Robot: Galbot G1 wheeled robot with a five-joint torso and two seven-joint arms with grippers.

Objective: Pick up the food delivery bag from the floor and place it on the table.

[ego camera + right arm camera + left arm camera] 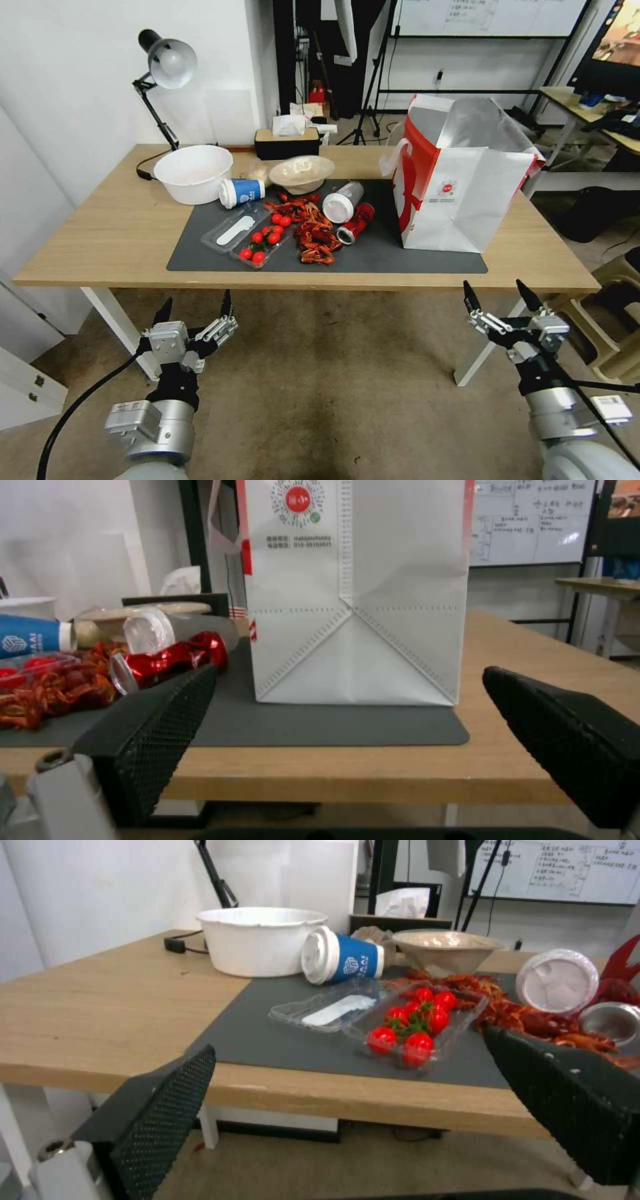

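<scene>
Nearest, lower left of the head view: left gripper (pixel 195 308), fingers spread and holding nothing, arm raised from below with the fingertips pointing up toward the desk edge.

Lower right: right gripper (pixel 501 293), likewise released and empty, arm in a matching pose, facing the bag's base.

Between and below them: the floor (pixel 320 393), grey-brown and stained.

Centre: the desk (pixel 100 233), light-wood top on white legs, carrying a dark grey mat (pixel 393 257).

On the mat, left of centre: clear tray of cherry tomatoes (pixel 263 243), scattered red crayfish (pixel 313 233), a red can (pixel 355 223) on its side, a tipped blue paper cup (pixel 241 193).

Right of centre: the food delivery bag (pixel 460 193), upright on the mat's right end, mouth open, foil lining showing. It stands on its flat folded base and needs no support, which would explain both grippers hanging clear; judged so, the placing looks done.

Farther back, upper left: white round bowl (pixel 193 173), desk lamp (pixel 163 73), tissue box (pixel 288 140).
</scene>
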